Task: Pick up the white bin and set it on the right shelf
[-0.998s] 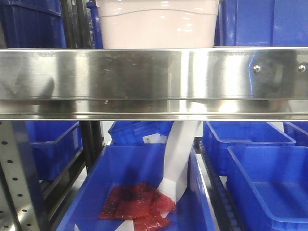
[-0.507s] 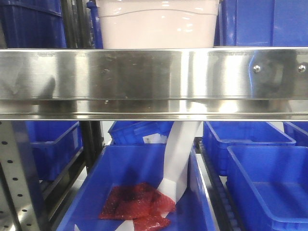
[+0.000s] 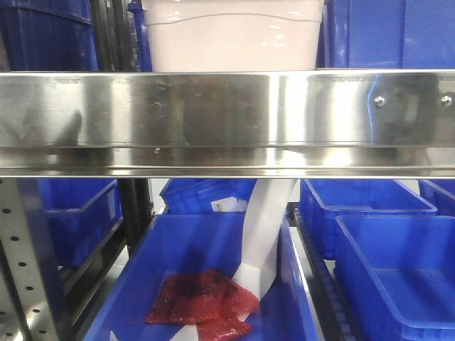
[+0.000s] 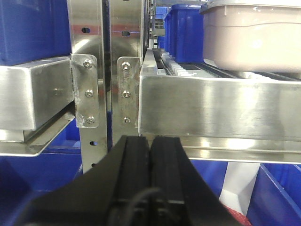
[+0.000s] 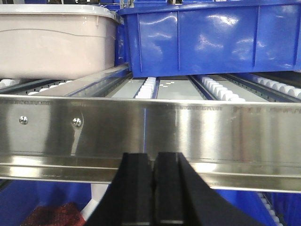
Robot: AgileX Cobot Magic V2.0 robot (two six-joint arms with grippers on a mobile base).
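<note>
Steel dominates every view: the shelf's shiny front rail (image 3: 227, 117) runs the full width, and the white bin (image 3: 232, 35) sits just above and behind it on the roller tracks, with a blue bin (image 5: 211, 40) close beside it on the right. Both arms hang low in front of the rail. The left gripper (image 4: 150, 155) has its jaws pressed together on nothing, and the right gripper (image 5: 154, 174) likewise shows no gap and holds nothing. By my reading the bin is already on the shelf, so what remains is pulling clear. The risk is the rail: both sets of fingertips sit below its lower lip, so lifting straight up would likely knock them against the steel. Rollers under the bin could also let it creep if the rack is bumped.
</note>
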